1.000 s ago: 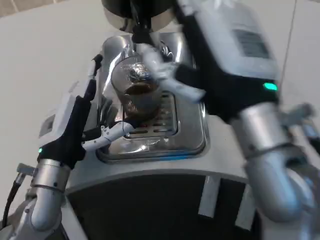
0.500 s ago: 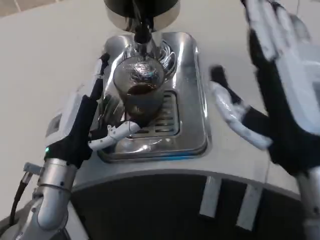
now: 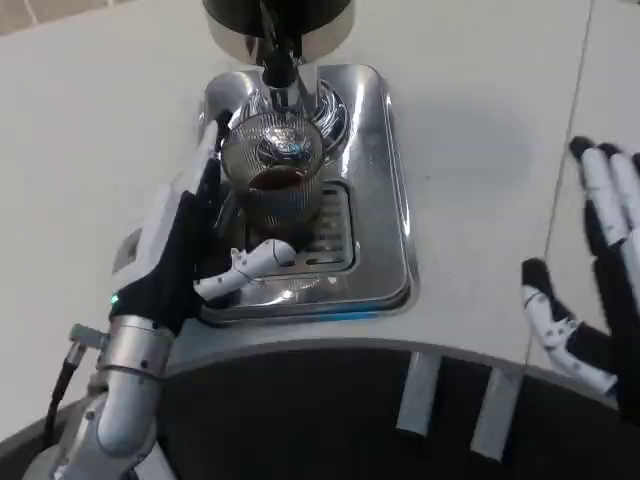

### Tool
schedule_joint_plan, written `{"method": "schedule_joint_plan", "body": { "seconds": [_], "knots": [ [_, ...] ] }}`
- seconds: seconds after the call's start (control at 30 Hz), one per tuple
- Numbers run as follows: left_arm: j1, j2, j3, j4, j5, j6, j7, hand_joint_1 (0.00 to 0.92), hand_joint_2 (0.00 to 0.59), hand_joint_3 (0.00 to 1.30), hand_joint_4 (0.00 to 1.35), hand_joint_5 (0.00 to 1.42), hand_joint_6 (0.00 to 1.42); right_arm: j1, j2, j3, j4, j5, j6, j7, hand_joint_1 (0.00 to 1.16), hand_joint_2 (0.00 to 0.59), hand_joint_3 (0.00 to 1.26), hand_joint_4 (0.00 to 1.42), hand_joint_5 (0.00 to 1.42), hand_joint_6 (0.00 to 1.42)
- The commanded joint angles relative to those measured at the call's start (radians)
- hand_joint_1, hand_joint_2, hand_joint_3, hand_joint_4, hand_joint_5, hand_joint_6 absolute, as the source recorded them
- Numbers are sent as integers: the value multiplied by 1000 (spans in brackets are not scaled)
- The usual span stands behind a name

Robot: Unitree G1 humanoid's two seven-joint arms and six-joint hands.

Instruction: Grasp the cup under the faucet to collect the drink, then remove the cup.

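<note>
A clear glass cup (image 3: pixel 278 185) with dark drink in it stands on the chrome drip tray (image 3: pixel 375 200), right under the faucet spout (image 3: pixel 278 62). My left hand (image 3: pixel 185 245) wraps the cup from its left side: fingers (image 3: pixel 212 140) run up along the left wall and the thumb (image 3: pixel 252 264) crosses in front of the base. My right hand (image 3: pixel 600 280) hangs at the far right, well away from the machine, with its fingers spread and nothing in it.
The black and chrome head of the dispenser (image 3: pixel 280 18) overhangs the cup from behind. The tray's slotted grate (image 3: pixel 330 235) lies under and to the right of the cup. White tabletop (image 3: pixel 470 130) stretches to the right of the machine.
My right hand has pulled away from above the cup, swinging out to the right and down. My left hand has stayed at the cup's side.
</note>
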Motion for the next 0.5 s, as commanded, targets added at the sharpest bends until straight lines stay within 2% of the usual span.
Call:
{"method": "schedule_joint_plan", "body": {
  "seconds": [0.03, 0.27, 0.47, 0.5],
  "knots": [
    [-35, -12, -4, 42, -9, 15, 15, 284, 45, 0, 0, 62, 98, -38, 0, 30, 78, 10, -34, -15, 395, 536, 0, 0, 0, 0],
    [-58, -27, 8, 83, -39, 5, 32, 330, 43, 0, 0, 91, 125, -40, -10, 42, 119, 36, -61, -18, 395, 526, 0, 0, 0, 0],
    [-70, -46, -10, 103, -27, 10, 41, 360, 40, 0, 0, 105, 143, 24, -29, 22, 117, 79, -73, -32, 354, 491, 0, 0, 0, 0],
    [-75, -48, -12, 109, -27, 11, 40, 364, 40, 0, 0, 106, 145, 35, -31, 20, 114, 84, -75, -34, 320, 490, 0, 0, 0, 0]
  ]
}}
